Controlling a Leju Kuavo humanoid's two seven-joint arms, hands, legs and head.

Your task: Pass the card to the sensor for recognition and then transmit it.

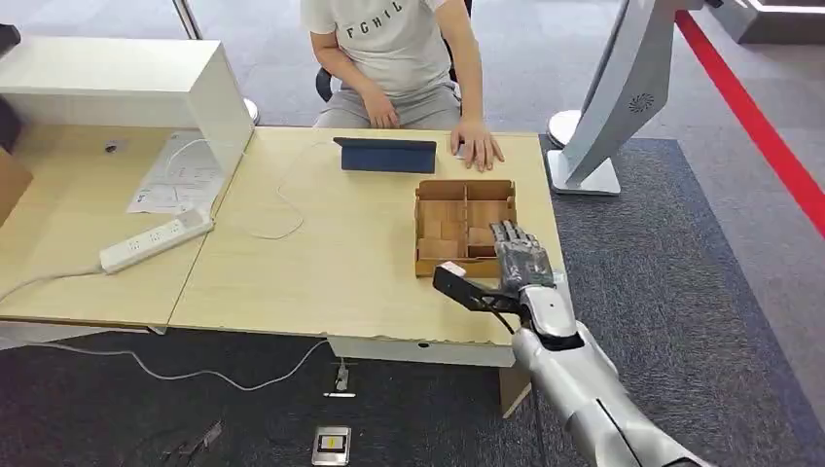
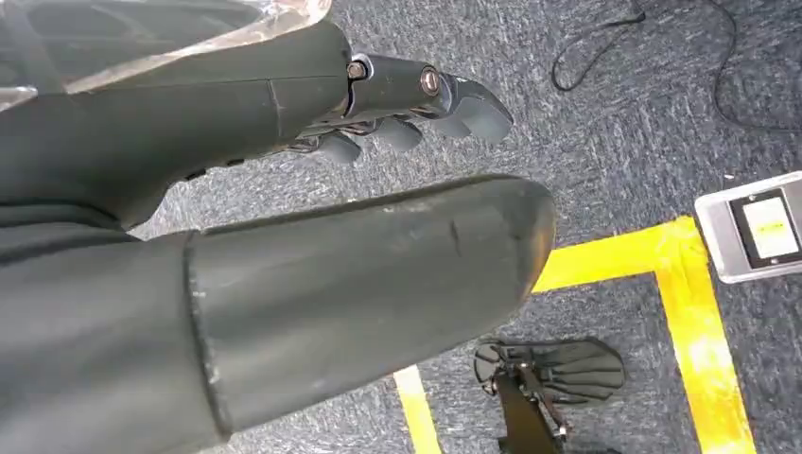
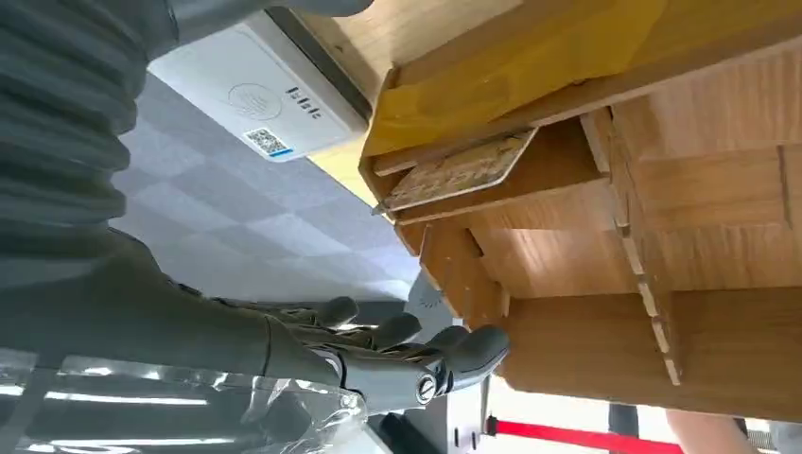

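Right hand [image 1: 520, 258] hovers with fingers spread and holding nothing over the near right corner of the wooden divided box [image 1: 465, 226]. Inside a compartment, a card [image 3: 461, 170] leans tilted. Beside the box sits a white card reader [image 3: 257, 97]; beyond it, a tablet [image 1: 387, 154] and a seated person's hand [image 1: 477, 146]. Left hand [image 2: 416, 99] hangs above carpet, fingers loosely curled, holding nothing.

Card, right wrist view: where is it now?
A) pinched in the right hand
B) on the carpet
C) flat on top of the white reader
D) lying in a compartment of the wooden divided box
D: the card lies tilted inside a compartment of the wooden divided box, beside the white reader; the right hand hovers near the box with fingers apart, holding nothing.
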